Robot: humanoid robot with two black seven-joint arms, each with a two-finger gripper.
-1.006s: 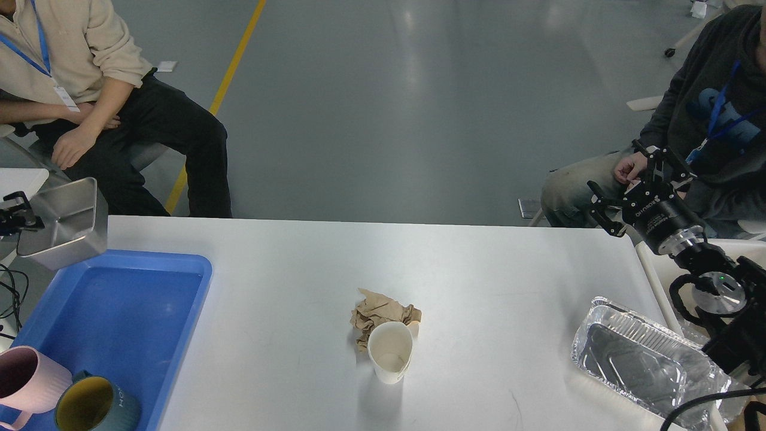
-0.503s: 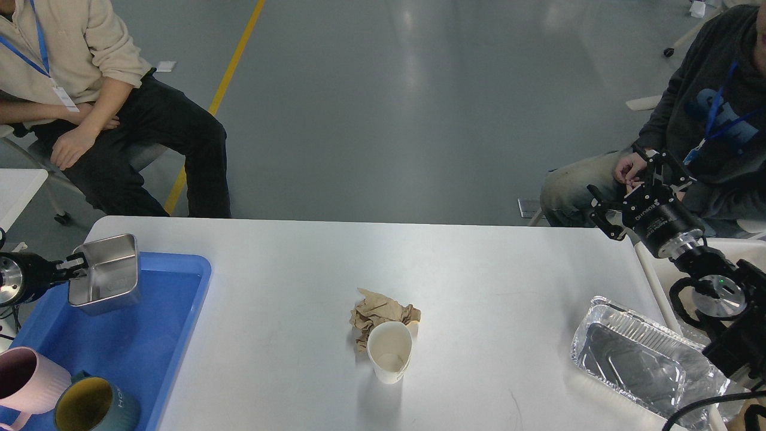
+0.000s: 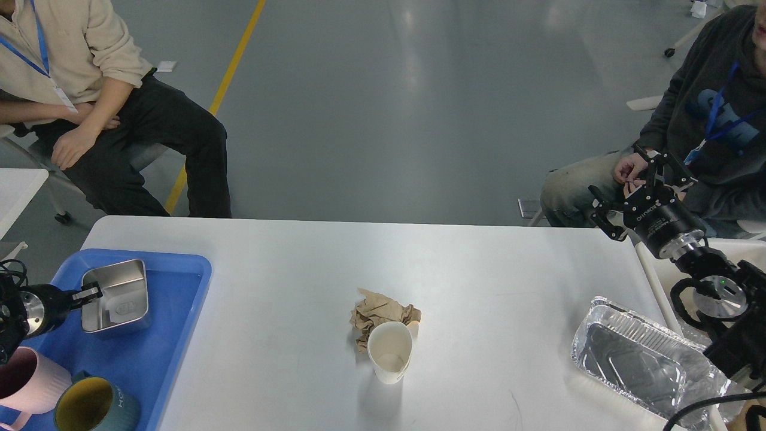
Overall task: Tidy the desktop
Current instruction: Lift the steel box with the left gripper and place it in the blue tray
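1 steel box in blue tray, left gripper gripping rim.

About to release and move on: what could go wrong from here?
The left gripper grips the rim of the steel container in the blue tray; pulling back before opening could drag it toward the pink mug. The paper cup touches the crumpled paper; grabbing one may tip the cup.

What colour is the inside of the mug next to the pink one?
Mustard yellow inside, dark teal outside: the mug in the head view, beside the pink mug.
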